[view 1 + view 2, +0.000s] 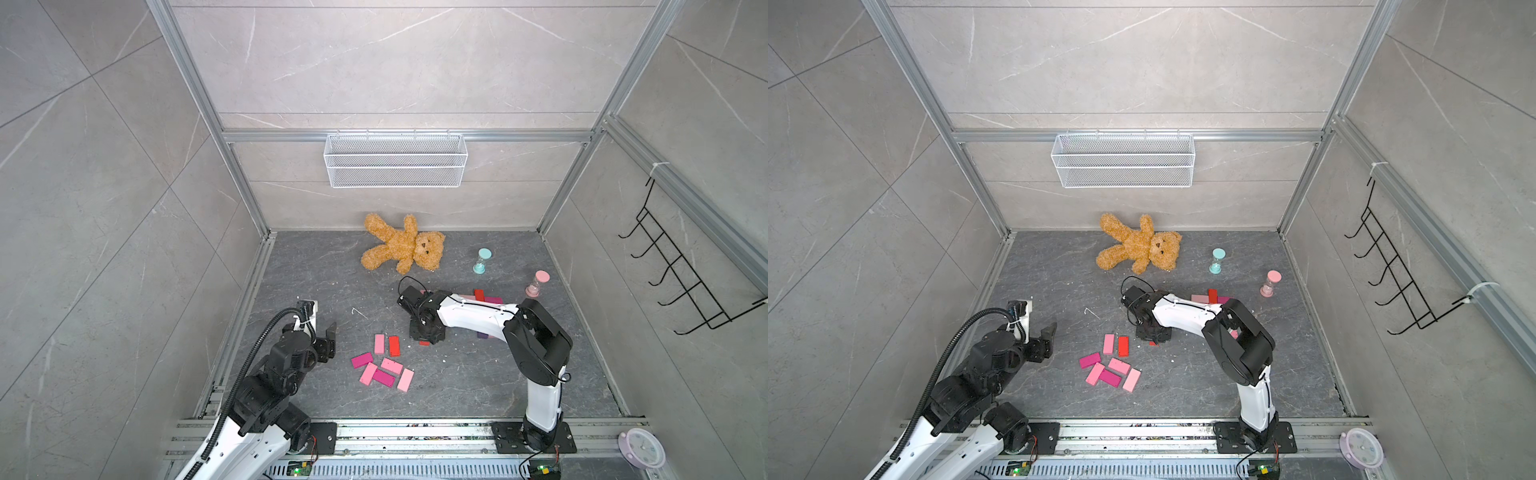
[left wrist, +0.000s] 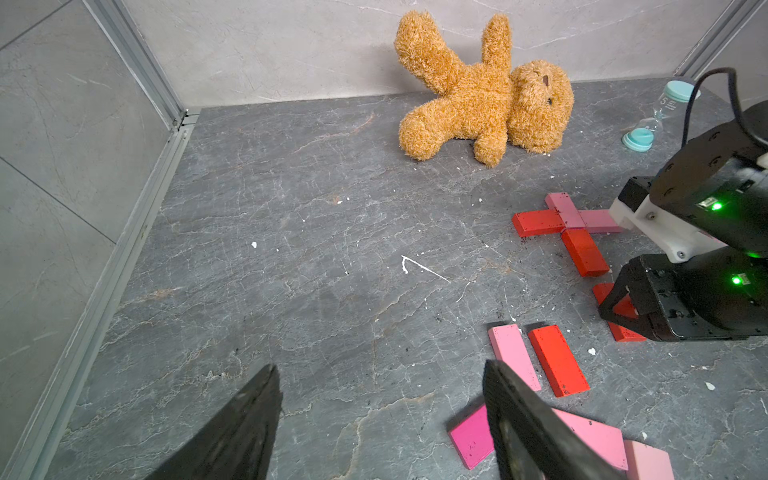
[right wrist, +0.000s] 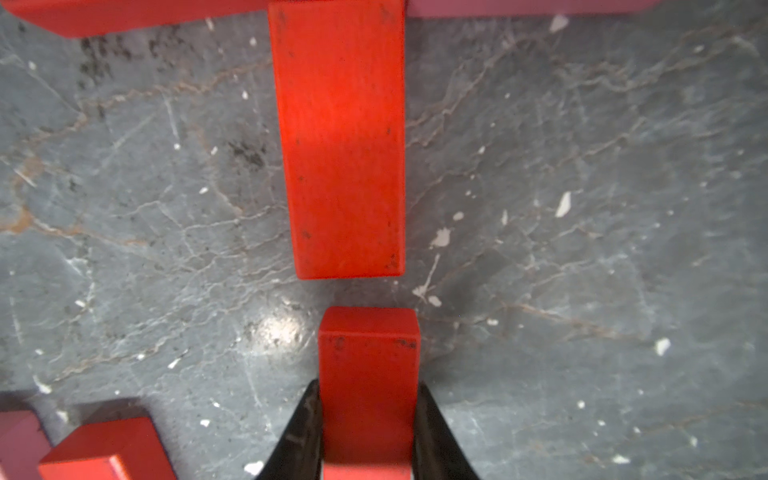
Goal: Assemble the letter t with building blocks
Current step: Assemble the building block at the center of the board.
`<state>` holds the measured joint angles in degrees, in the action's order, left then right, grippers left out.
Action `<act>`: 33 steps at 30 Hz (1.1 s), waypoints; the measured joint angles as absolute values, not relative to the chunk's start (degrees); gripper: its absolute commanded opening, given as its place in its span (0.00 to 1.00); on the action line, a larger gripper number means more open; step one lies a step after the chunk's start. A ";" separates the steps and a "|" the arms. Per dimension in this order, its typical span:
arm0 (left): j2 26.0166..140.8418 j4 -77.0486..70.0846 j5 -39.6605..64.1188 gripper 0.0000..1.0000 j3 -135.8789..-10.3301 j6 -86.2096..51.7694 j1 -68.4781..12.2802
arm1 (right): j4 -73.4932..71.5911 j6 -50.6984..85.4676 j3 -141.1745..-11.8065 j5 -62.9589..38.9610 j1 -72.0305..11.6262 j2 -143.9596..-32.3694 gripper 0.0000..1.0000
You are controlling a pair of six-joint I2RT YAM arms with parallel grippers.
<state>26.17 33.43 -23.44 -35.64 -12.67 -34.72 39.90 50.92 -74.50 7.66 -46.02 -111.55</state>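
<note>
The crossbar [image 2: 571, 218] and stem block [image 3: 340, 141] lie joined. The right end effector [image 3: 368, 388] grips a red block [image 3: 368, 353] just beyond the stem block, and the left end effector [image 2: 379, 368] gapes empty.

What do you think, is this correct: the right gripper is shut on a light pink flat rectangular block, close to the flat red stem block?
Only the colour is wrong. The right gripper is shut on a red flat rectangular block, close to the flat red stem block; the right wrist view shows it.
</note>
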 measured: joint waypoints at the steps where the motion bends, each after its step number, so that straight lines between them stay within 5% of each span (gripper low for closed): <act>1: 26.17 33.41 -23.46 0.79 -35.64 -12.67 -34.72 | 39.90 50.81 -74.50 7.51 -45.95 -111.55 0.23; 33: 26.17 33.43 -23.46 0.79 -35.64 -12.67 -34.72 | 39.97 48.18 -75.77 7.07 -45.36 -112.42 0.29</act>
